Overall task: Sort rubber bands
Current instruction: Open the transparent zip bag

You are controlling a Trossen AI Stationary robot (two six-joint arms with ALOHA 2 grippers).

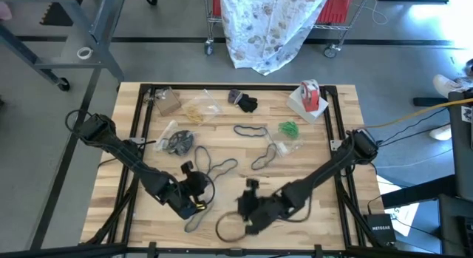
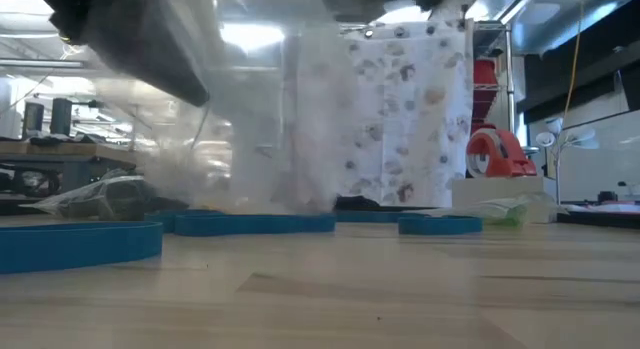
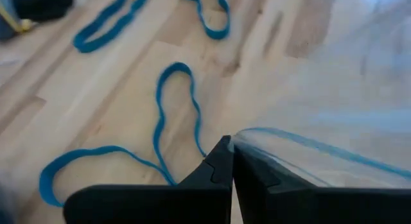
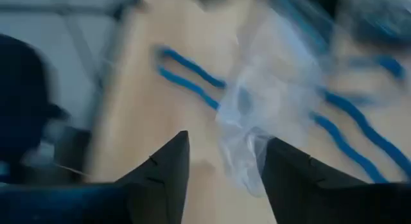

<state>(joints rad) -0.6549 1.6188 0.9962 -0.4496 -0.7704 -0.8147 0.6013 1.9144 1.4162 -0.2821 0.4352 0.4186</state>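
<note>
Teal-blue rubber bands lie loose on the wooden table: loops at mid-table (image 1: 222, 168) (image 1: 251, 130) (image 1: 266, 158) and near the front edge (image 1: 230, 227), also seen in the left wrist view (image 3: 160, 121). Green bands (image 1: 290, 129), black ones (image 1: 246, 103) and tan ones (image 1: 196, 111) lie farther back. My left gripper (image 1: 198, 202) (image 3: 230, 150) is shut on a clear plastic bag (image 3: 334, 89) (image 2: 290, 119). My right gripper (image 1: 250, 210) (image 4: 225, 147) stands open, with a crumpled part of the bag (image 4: 250, 147) between its fingers. My left gripper pinches the clear bag's edge by the blue strip (image 3: 270, 139) between its two fingertips, slanting down from the table's left. The bag spreads away from the fingers, above the wood. My right gripper: whether its open fingers touch the bag between them cannot be told.
A red-and-white tape roll (image 1: 309, 94) sits on a white box at the far right. Another clear bag with dark contents (image 1: 177, 141) and a brown packet (image 1: 166, 103) lie at the far left. Black rails (image 1: 133, 140) run along the table's sides.
</note>
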